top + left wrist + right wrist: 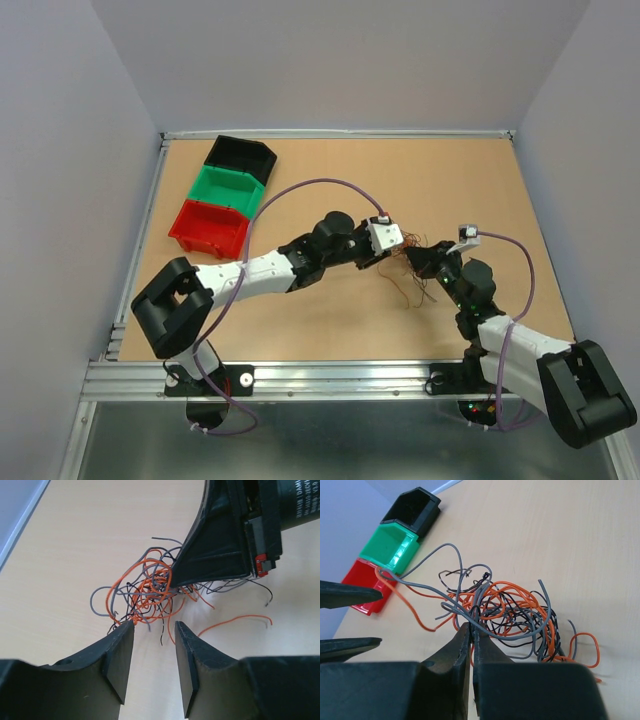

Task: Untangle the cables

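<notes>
Orange, grey, black cables [510, 610] in loose tangle held up above table [480, 180], between both grippers. Right gripper [471, 630] clamped on strands at tangle's edge. Left gripper [154, 625] parted, nothing between fingers, just short of tangle. Black, green, red bins [230, 185] side by side, far left.

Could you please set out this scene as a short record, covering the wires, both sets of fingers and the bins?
wires: one tangle of orange, grey and black strands, held up above the table between the two arms
left fingers: open, just short of the tangle, holding nothing
right fingers: shut on strands at the tangle's edge
orange strand: hangs out from the tangle
bins: black bin, green bin, red bin, in a row at the far left
</notes>
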Motion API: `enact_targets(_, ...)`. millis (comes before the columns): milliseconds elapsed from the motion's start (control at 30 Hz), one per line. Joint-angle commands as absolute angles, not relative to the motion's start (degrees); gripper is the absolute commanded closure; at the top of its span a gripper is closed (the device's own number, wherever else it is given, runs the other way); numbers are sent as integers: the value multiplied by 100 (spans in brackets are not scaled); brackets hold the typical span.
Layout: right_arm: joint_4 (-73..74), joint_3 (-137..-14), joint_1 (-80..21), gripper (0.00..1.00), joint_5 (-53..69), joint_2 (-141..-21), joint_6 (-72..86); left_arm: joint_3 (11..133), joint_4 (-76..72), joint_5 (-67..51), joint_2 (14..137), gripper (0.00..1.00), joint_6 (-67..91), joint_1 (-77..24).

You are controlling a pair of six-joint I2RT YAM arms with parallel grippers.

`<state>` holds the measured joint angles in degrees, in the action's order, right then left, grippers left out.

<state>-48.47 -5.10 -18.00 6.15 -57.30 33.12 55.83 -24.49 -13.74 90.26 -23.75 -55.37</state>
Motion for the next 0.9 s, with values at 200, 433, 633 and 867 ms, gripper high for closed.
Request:
enact_targets(200, -5168, -483, -1828, 100, 923, -5634, 3366, 5484, -3146, -790, 9097, 58, -2338, -5379)
enact_targets(433, -5159, -492, -1828, 99, 958, -5608, 3436, 5598, -3129, -695, 9394, 66, -2391, -5370)
enact_targets(633, -5150, -483, -1837, 99, 993, -5572, 3463, 5695, -3164, -729, 9668, 67, -2373, -5370)
enact_targets(867, -5159, -510, -1837, 99, 1046, -5607, 3507, 5713, -3270, -633, 9589, 80, -2224, -5370)
